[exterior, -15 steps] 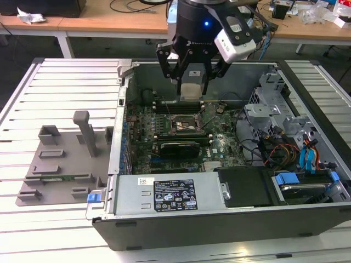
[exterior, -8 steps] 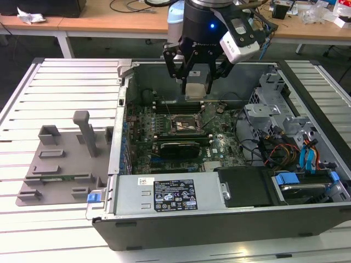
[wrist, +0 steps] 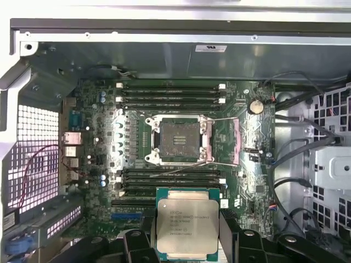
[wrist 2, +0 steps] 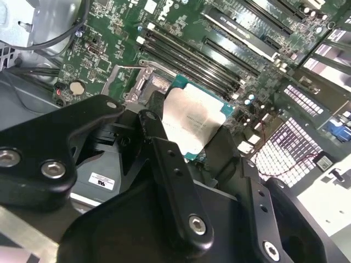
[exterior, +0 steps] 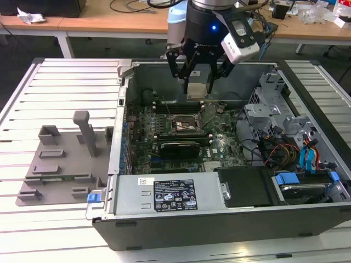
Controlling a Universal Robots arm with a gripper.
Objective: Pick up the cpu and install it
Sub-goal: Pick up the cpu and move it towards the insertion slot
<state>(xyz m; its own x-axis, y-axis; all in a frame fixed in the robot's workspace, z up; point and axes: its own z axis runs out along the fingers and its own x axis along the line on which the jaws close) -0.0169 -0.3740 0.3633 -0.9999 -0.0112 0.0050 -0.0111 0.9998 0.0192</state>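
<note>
Your gripper point(exterior: 197, 92) is pinching the cpu point(wrist: 188, 227). The black fingers point(wrist 2: 158, 143) press on two opposite edges, and the silver lid faces the wrist cameras with green substrate showing around it.

Where you are:
- The cpu is inside the open case point(exterior: 307, 219), held above the motherboard point(exterior: 219, 145). In the exterior view it hangs near the case's back wall and looks clear of the board.
- The socket point(wrist: 179, 141) is open, with its dark contact field exposed and its metal frame and thin lever wires around it.
- In the first wrist view the cpu is not over the socket. It overlaps the memory slots point(wrist: 170, 178) just beside it, with its edges roughly square to the socket frame.
- In the second wrist view the cpu covers part of the socket and sits at an angle to the camera. You can't tell the height over the board from there.

Around the case:
- The grey fixture plate point(exterior: 60, 164) with its posts lies on the slatted table point(exterior: 71, 76), to the exterior view's left of the case and well apart from the gripper.
- The power supply point(exterior: 164, 194) sits along the near wall.
</note>
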